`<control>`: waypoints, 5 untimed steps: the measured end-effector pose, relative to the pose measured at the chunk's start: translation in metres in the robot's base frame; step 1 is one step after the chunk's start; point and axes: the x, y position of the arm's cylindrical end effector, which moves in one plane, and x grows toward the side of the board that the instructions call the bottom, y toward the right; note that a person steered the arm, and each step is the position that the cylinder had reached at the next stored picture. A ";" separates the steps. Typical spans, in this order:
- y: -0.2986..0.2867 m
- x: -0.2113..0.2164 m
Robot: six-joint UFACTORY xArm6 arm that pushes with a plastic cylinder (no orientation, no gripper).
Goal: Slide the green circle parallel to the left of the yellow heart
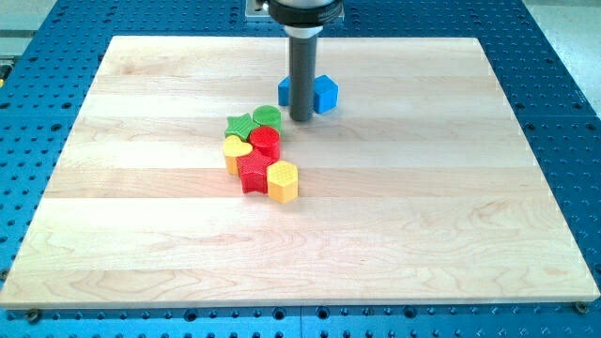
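The green circle (268, 117) sits at the top of a tight cluster near the board's middle. The yellow heart (236, 150) is at the cluster's left, below and to the left of the green circle. A green star (241, 126) lies between them, touching both. My tip (300, 119) stands just to the right of the green circle, close to it; I cannot tell if it touches.
A red circle (266, 142), a red star (253, 172) and a yellow hexagon (283, 180) complete the cluster. Two blue blocks (324, 93) sit behind the rod, partly hidden. The wooden board (423, 216) lies on a blue perforated table.
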 end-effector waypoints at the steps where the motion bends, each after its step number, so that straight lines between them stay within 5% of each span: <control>1: -0.019 0.021; 5: -0.135 0.070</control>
